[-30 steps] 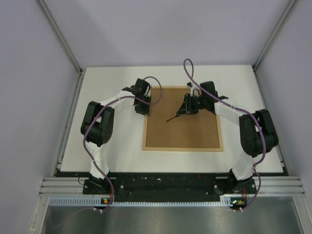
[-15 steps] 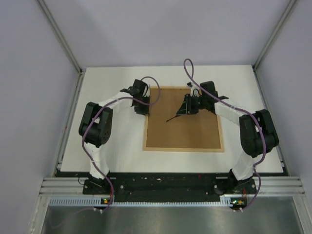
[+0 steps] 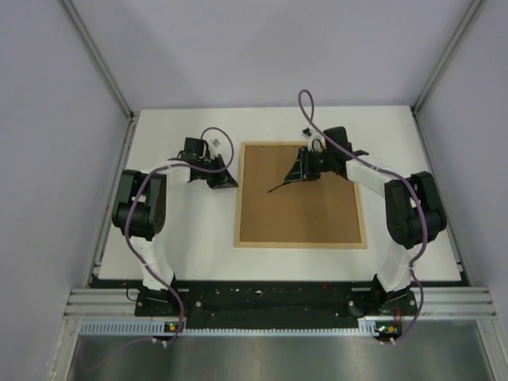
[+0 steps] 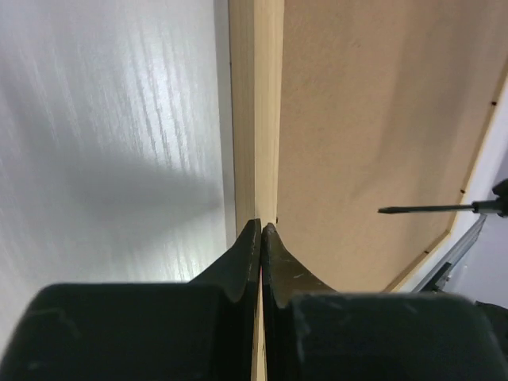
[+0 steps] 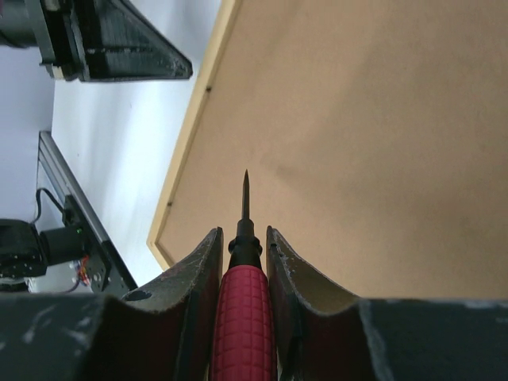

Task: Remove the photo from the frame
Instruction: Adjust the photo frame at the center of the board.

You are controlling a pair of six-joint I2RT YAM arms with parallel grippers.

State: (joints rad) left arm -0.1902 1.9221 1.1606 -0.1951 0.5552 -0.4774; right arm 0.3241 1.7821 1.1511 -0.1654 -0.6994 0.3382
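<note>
Since a second ago the left arm has swung away to the left, so the left gripper (image 3: 225, 181) is now low over the white table (image 3: 182, 238) at the left rim of the frame (image 3: 300, 243), while the right gripper (image 3: 304, 170) has shifted only a little. In the top view the frame lies face down near the middle of the table with the brown board (image 3: 302, 210) upward, and a screwdriver (image 3: 283, 187) slants over the far half of the board. The photo shows in no view; I judge it is still inside the frame, under the board. In the left wrist view the jaws are closed, tips pressed together with nothing between them, and they point along the pale wood rim; if they touch it I cannot tell. In the right wrist view the jaws clamp the red handle of the screwdriver, and its thin tip hangs above bare board, apart from the rim. The step in hand seems to be freeing the board. To do it well, the tip should go to the seam between board and rim, perhaps at one of the small dark marks there, and lever low and softly, so it does not dent the board or scratch the photo below. The left fingers could press on the rim against sliding. The frame looks thin and pale, the board plain and flat.
</note>
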